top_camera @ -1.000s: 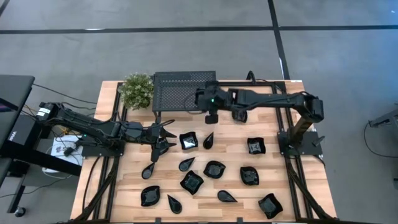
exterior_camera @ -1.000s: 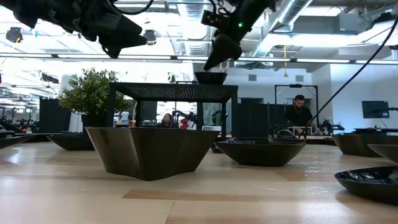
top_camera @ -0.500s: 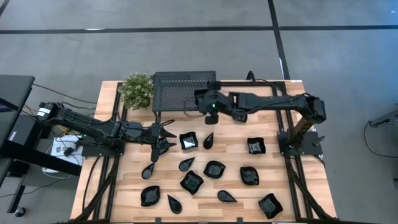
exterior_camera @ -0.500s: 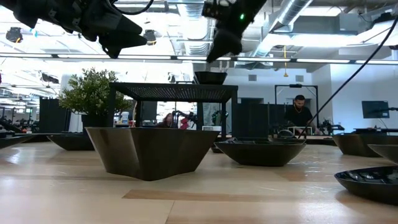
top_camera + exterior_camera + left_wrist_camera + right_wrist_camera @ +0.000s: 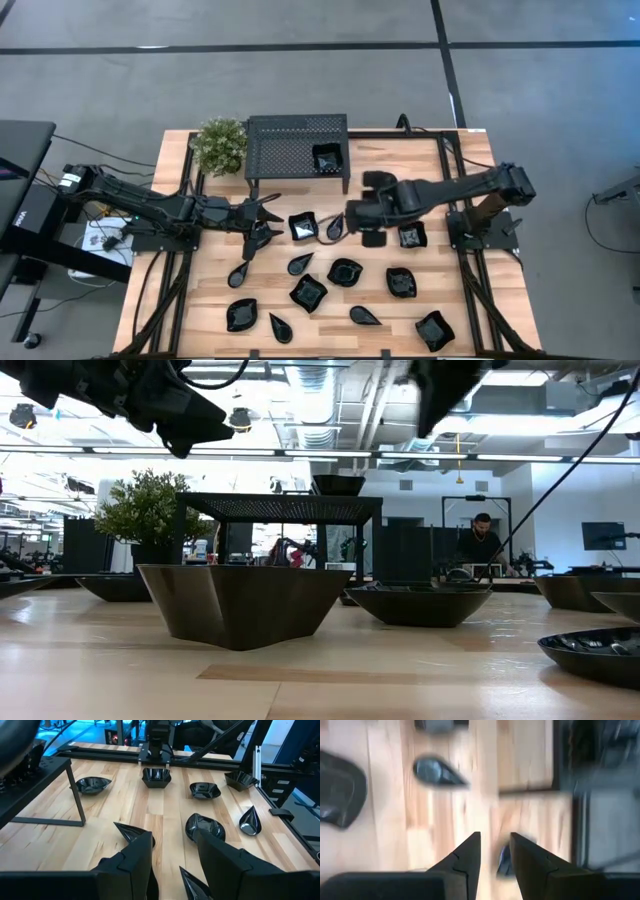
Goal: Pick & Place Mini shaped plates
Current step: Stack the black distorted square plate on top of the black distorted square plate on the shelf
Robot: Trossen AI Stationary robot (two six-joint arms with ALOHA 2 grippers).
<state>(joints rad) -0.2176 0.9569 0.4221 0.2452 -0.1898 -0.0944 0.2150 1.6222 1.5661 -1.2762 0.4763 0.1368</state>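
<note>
Empty right gripper (image 5: 352, 217), fingers a narrow gap apart with nothing between them, up over the middle of the table (image 5: 440, 305). Just beside its tip, on the side toward the left edge, a teardrop plate (image 5: 335, 226); long axis roughly from the far edge to the near edge, pointed end toward the far edge. Next over, a squarish plate (image 5: 303, 226), touching or nearly touching the teardrop. Likely next pick: another squarish plate, just toward the near edge from the right gripper, which is heading that way.

One plate (image 5: 326, 159) already on top of the rack (image 5: 285, 150) at the far edge, near the rack's right end. About a dozen more plates spread over the near half of the table.

Left gripper (image 5: 266, 216) part open, empty, over the left side of the table, its tips pointing at the squarish plate; farther from the teardrop than the right one.
</note>
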